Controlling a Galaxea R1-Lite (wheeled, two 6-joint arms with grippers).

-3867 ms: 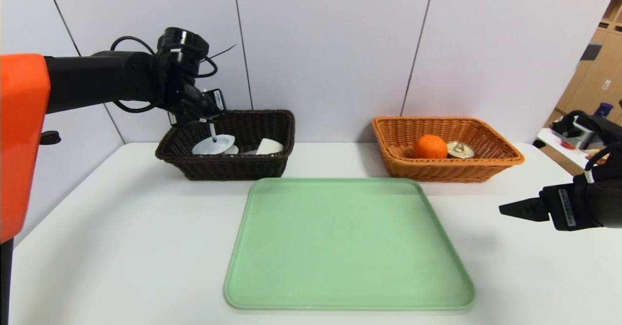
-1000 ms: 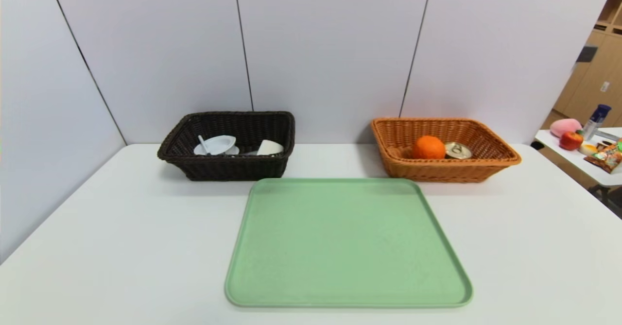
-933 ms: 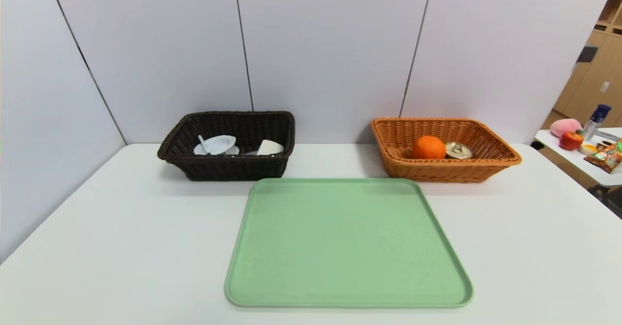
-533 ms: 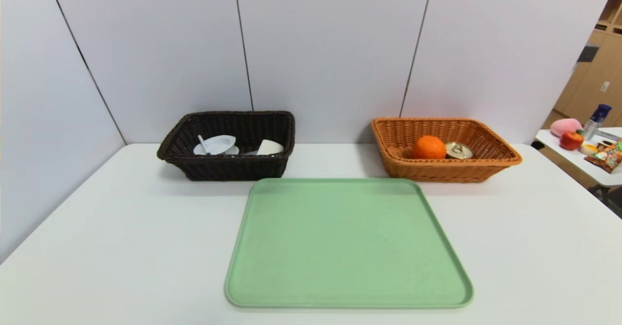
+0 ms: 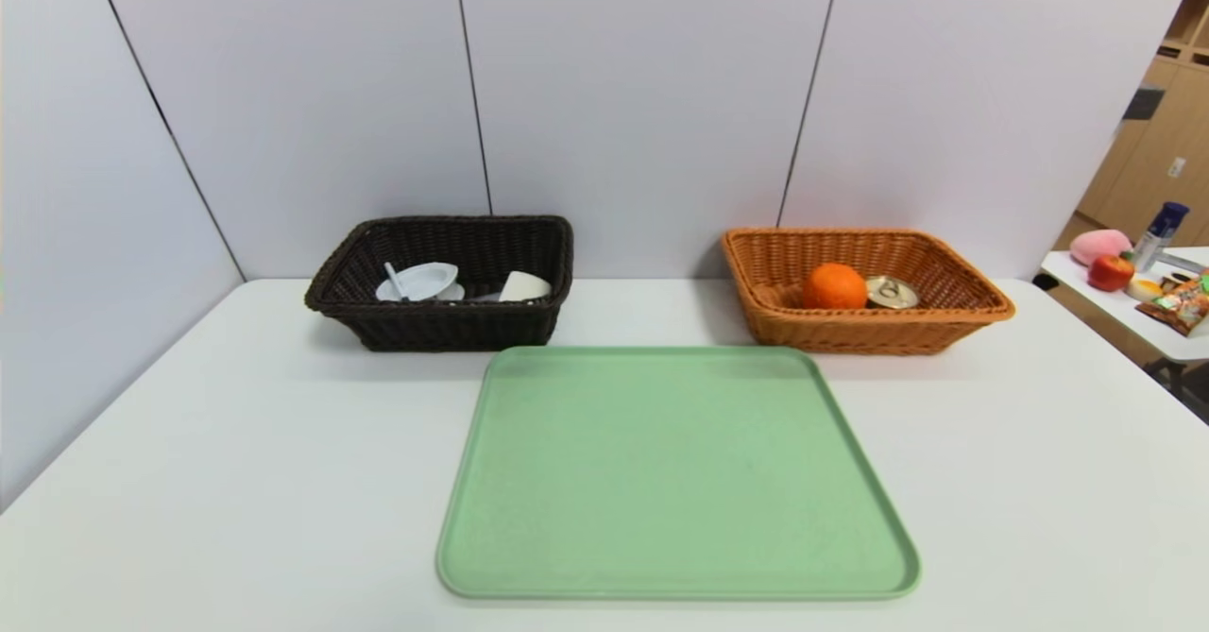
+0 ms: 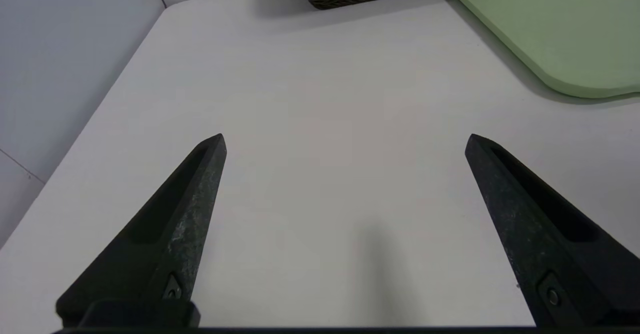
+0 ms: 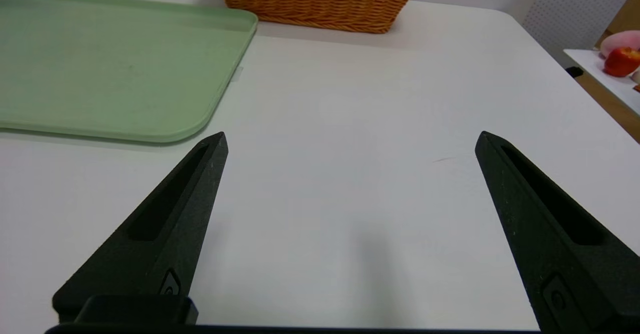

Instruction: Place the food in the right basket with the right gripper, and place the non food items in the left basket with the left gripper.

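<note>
White table [image 5: 236, 443], sorting apparently done: beside the bare green tray [image 5: 675, 471], my left gripper [image 6: 345, 139] and right gripper [image 7: 350, 137] hang spread, empty.

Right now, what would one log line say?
tray: bare | dark basket: dishes | orange basket: orange, can | left gripper: open | right gripper: open

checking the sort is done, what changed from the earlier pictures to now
Both arms pulled back out of the head view: the left gripper left the dark basket, the right gripper left the table's right side. Both hang open, empty. Baskets' contents and green tray unchanged.
</note>
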